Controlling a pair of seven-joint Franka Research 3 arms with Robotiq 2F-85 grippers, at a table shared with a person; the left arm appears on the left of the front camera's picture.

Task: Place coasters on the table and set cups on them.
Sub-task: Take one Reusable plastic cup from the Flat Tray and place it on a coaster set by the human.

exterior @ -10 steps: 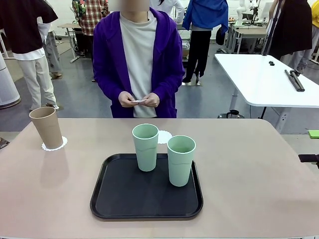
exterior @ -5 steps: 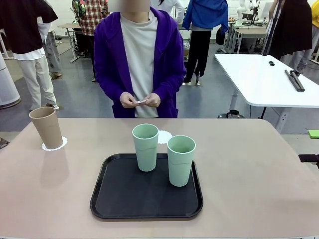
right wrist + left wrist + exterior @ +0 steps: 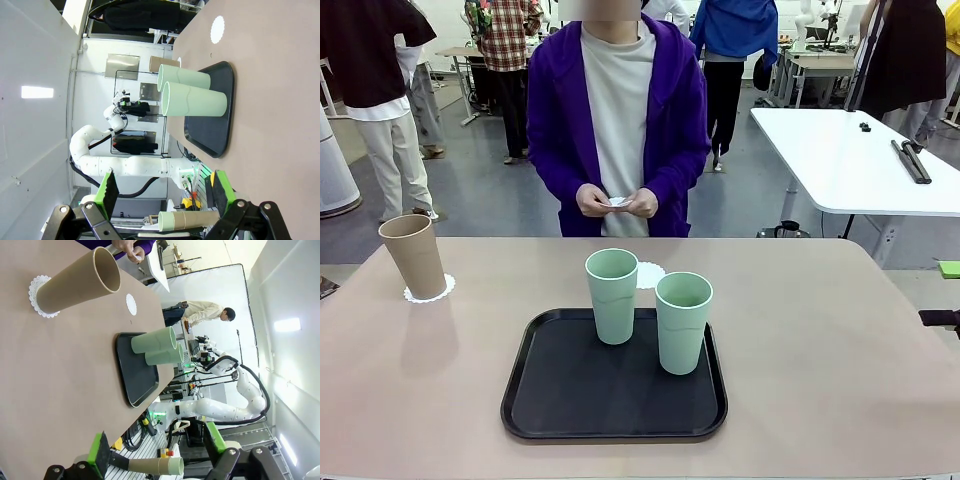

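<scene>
tan-brown cup point(image 3: 413, 255): stood upright on lacy coaster point(image 3: 440, 292) near table point(image 3: 820, 340) far-left corner | mint cups point(image 3: 611, 298) point(image 3: 683, 325): stood on black tray point(image 3: 560, 390), mid near edge | bare coaster point(image 3: 649, 274): lay just past tray's far edge | third coaster point(image 3: 619, 202): pinched in person's hands point(image 3: 640, 203) beyond far edge | left gripper point(image 3: 157, 446): gaped wide, empty | right gripper point(image 3: 164, 189): gaped wide, empty

Middle coaster point(image 3: 651, 274): partly hidden behind a mint cup point(image 3: 612, 296).
White scrap point(image 3: 618, 202) the person point(image 3: 620, 110) holds: too small to identify.
</scene>
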